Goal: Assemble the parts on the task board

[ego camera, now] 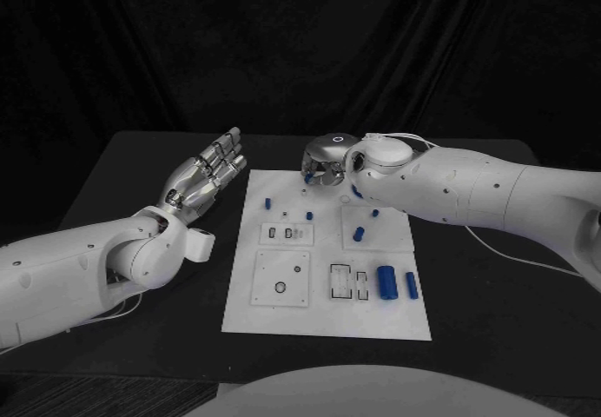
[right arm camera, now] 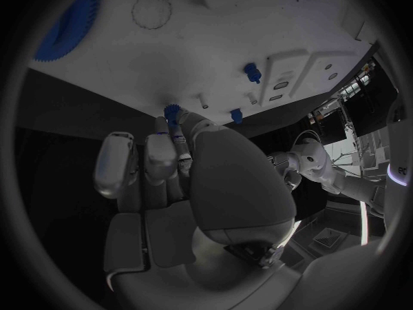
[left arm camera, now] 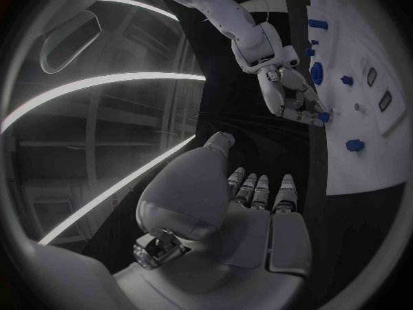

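1. White task board (ego camera: 328,300), lying flat in the middle of the black table (ego camera: 501,295), carrying small blue parts and several recessed plates.
2. Left arm (ego camera: 75,261), entering from the left edge of the head view and reaching over the table just beside the board's left edge.
3. Left hand (ego camera: 207,172), raised off the table with its fingers straight, close together and extended away from the robot; it is empty and touches nothing. The left wrist view shows the same straight fingers (left arm camera: 261,189) over dark table, beside the board.
4. Right arm (ego camera: 501,195), entering from the right edge and crossing above the board's far right corner.
5. Right hand (ego camera: 328,161), turned downward at the board's far edge, its fingers curled toward the surface. In the right wrist view the fingertips (right arm camera: 175,124) meet around a small blue part (right arm camera: 171,109) at the board's edge; in the left wrist view a blue piece sits at those fingertips. The hand pinches this part.
6. Two blue cylinders (ego camera: 387,280), lying side by side near the board's right edge, untouched.
7. Blue gear (right arm camera: 67,24), lying on the board well apart from the pinched part.
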You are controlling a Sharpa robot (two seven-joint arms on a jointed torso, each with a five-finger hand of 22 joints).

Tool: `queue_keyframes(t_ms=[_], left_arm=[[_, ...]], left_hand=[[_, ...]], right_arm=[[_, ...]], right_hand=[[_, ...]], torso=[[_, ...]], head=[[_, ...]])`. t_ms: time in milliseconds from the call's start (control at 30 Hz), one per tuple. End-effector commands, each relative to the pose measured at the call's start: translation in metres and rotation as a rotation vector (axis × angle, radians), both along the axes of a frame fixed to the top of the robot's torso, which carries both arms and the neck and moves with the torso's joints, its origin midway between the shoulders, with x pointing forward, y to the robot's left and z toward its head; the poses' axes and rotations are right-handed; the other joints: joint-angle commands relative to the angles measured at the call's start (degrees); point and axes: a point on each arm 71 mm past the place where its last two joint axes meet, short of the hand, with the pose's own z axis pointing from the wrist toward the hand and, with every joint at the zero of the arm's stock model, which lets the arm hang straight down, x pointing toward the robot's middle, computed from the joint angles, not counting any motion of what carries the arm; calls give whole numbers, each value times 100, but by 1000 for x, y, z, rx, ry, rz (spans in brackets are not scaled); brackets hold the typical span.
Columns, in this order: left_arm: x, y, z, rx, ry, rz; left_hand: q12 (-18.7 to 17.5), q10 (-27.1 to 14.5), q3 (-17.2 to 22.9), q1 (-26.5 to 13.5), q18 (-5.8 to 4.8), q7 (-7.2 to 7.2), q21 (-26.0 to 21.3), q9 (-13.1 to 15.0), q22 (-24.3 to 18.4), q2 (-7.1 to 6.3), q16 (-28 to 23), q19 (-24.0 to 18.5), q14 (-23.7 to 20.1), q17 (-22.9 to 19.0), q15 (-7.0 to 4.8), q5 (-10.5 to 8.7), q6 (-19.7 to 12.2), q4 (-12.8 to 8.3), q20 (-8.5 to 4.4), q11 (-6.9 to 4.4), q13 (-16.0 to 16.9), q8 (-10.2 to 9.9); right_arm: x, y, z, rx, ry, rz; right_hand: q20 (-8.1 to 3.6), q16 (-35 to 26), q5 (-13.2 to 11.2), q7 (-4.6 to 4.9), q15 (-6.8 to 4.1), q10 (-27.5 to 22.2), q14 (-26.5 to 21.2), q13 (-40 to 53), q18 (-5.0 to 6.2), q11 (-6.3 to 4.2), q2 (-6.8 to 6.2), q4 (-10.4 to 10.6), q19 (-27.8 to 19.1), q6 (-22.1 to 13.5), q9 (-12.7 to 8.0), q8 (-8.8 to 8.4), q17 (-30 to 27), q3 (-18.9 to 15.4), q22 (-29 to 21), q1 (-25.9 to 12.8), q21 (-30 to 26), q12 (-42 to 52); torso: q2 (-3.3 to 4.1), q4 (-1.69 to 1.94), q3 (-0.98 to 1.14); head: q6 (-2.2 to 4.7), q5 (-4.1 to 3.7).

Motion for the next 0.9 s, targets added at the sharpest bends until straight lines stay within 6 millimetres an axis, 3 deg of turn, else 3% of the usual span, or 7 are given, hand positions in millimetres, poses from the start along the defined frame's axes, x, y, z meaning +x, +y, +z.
queue_keyframes(t_ms=[33, 133, 233, 300, 733, 767, 900], left_arm=[[-1, -1, 8, -50, -74, -10], [-1, 0, 7, -49, -73, -10], [-2, 1, 8, -48, -71, -8], [-2, 2, 8, -48, -71, -7], [-4, 11, 8, -41, -68, 8], [-4, 12, 8, -40, -68, 10], [-4, 14, 8, -38, -66, 14]], left_hand=[[-20, -38, 37, -59, 92, 38, -34, 7, -9, 8, -21, 4, 8, -6, 8, -8, 14, -3, 45, -17, -5, 33], [-21, -38, 37, -59, 92, 42, -34, 9, -9, 8, -21, 4, 8, -6, 8, -8, 24, -4, 46, -17, -6, 35], [-24, -39, 39, -59, 92, 52, -34, 10, -9, 9, -21, 4, 8, -6, 7, -8, 32, -5, 46, -14, -6, 37], [-26, -40, 40, -59, 92, 58, -34, 11, -9, 9, -21, 4, 8, -6, 7, -8, 37, -7, 47, -10, -7, 38], [-25, -41, 45, -60, 93, 69, -34, 12, -9, 8, -21, 4, 8, -6, 11, -8, 52, -12, 50, 7, -7, 41], [-25, -41, 45, -60, 93, 69, -34, 12, -9, 8, -21, 4, 8, -6, 11, -8, 52, -12, 50, 7, -7, 41], [-15, -39, 50, -60, 93, 74, -34, 14, -9, 6, -21, 4, 8, -6, 19, -7, 67, -20, 55, 33, -4, 43]], right_arm=[[1, -3, -4, -26, 23, -31], [2, -5, -4, -27, 21, -42], [2, -9, -1, -1, -13, -42], [2, -11, 2, 20, -39, -38], [-8, -58, 55, 98, -151, -50], [-10, -64, 56, 92, -143, -59], [-19, -89, 57, 62, -104, -102]], right_hand=[[32, -24, -20, -72, 47, -113, -11, 3, -84, 25, -57, 34, -36, -159, -18, -21, -20, 4, -21, -23, -41, -12], [82, -141, -89, -262, 83, -631, -140, 3, -55, 69, -138, 34, -154, -823, -41, -10, -189, -111, -123, -119, -169, -13], [125, -310, -199, -407, 125, -1365, -358, 11, -4, 86, -83, -30, -355, -2045, -84, -67, -444, -378, -286, -230, -389, -10], [123, -365, -224, -437, 116, -1465, -416, 14, 14, 48, -66, -50, -408, -2160, -86, -69, -531, -452, -333, -244, -453, -11], [89, -451, -181, -177, 75, -1081, -481, 61, 32, -6, 137, -88, -449, -1662, -32, 8, -684, -625, -363, -207, -570, 95], [89, -835, -169, -105, 77, -844, -697, 79, 104, -21, 191, -71, -665, -1460, -15, 36, -1199, -634, -642, -218, -868, 180], [76, -1482, -148, -54, 80, -70, -966, 165, 196, -44, 226, -20, -942, -1003, 17, 84, -1938, -582, -1016, -201, -1336, 526]], torso=[[-2, 3, 0], [-4, -3, -4], [-4, -13, -6], [-4, -14, -6], [-16, -26, -2], [-19, -30, -4], [-24, -39, -6]], head=[[-5, 5], [-3, 17], [21, 30], [34, 30], [134, 75], [143, 68], [180, 36]])
